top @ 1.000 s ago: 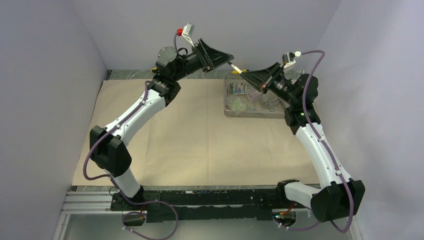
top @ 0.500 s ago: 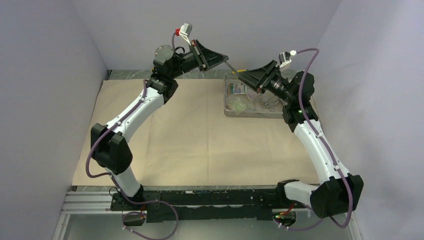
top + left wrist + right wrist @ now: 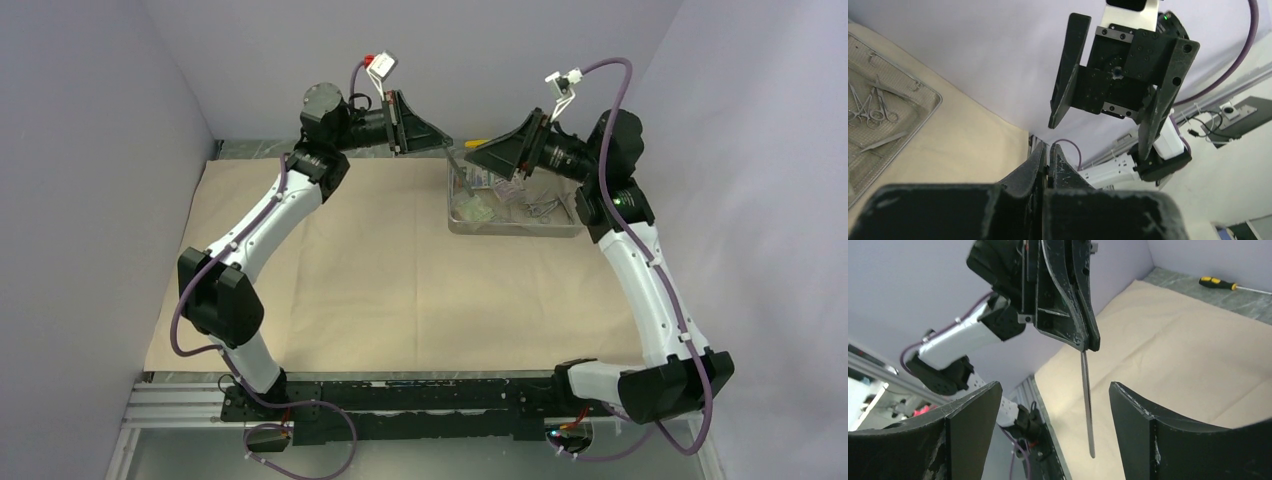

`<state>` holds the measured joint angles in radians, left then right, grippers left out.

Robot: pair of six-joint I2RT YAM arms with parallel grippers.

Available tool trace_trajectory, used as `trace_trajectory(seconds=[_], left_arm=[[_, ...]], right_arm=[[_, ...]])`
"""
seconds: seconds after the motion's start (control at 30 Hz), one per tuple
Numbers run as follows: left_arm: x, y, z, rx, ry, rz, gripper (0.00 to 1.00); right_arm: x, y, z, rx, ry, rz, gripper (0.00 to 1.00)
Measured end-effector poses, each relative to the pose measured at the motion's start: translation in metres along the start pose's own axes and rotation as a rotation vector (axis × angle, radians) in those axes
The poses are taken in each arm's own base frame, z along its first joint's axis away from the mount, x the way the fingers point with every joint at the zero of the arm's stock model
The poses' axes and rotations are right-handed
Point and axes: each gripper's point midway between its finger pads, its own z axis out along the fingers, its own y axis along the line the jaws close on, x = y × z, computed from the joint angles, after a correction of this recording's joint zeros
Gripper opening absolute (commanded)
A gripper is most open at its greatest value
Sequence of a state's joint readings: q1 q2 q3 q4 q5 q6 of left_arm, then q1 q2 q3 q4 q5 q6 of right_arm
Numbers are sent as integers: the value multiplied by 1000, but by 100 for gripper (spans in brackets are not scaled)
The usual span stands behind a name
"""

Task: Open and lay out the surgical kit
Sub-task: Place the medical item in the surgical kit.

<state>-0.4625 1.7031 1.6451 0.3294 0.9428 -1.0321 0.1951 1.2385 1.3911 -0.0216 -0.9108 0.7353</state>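
Pinching slim steel tweezers [image 3: 1087, 405] in the closed left hand [image 3: 1049, 150], tip dangling above the worktop. Facing them with the right hand [image 3: 1053, 385] spread wide, gripping nothing. Seen on the beige wrap cloth [image 3: 400, 270] by the far right corner: wire-mesh tray [image 3: 515, 232], clamps [image 3: 870, 107] inside.

Bright, even light; soft shadows

Materials and finishes
The wrap cloth [image 3: 380, 260] is matt beige fabric; tray [image 3: 908, 105], bright steel wire mesh; tweezers [image 3: 1087, 405], smooth polished metal.
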Motion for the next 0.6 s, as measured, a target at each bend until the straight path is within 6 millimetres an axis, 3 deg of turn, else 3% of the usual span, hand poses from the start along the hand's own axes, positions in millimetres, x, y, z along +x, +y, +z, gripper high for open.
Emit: trace_trajectory(seconds=[0.4, 0.6], left_arm=[[13, -12, -5, 47, 76, 23, 0], [13, -17, -7, 55, 79, 39, 0]], right_arm=[[55, -10, 23, -10, 200, 16, 49], [63, -17, 30, 6, 232, 27, 15]])
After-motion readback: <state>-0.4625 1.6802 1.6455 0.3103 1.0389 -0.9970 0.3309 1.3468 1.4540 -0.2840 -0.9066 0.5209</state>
